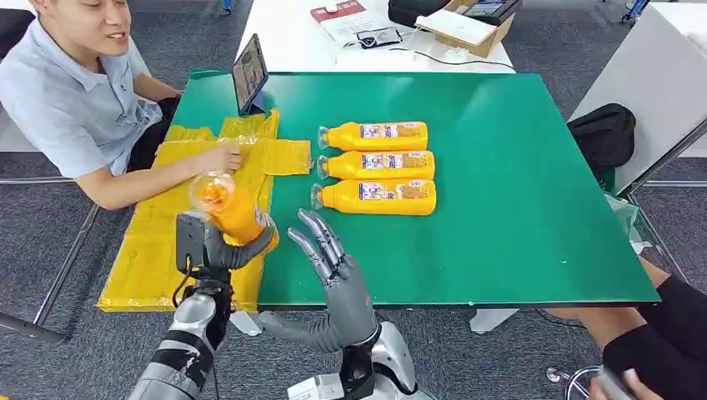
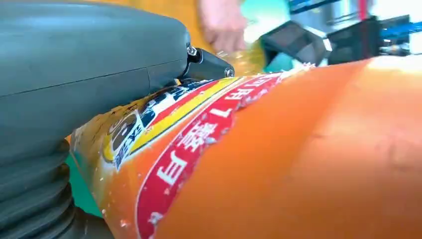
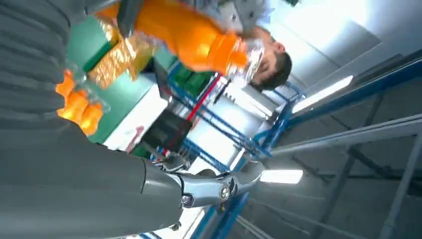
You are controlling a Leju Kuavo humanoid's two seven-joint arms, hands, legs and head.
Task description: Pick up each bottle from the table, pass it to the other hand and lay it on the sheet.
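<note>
My left hand grips an orange bottle above the right part of the yellow sheet, its clear cap tilted up toward the person. Close up, the bottle's label lies against my left hand. In the right wrist view the same bottle is lifted. My right hand stands beside it to the right, fingers spread, holding nothing. Three more orange bottles lie side by side on the green table: far, middle and near.
A person sits at the left, one hand resting on the sheet's far part. A tablet stands at the table's far left corner. A white table with a box is behind. A black bag sits to the right.
</note>
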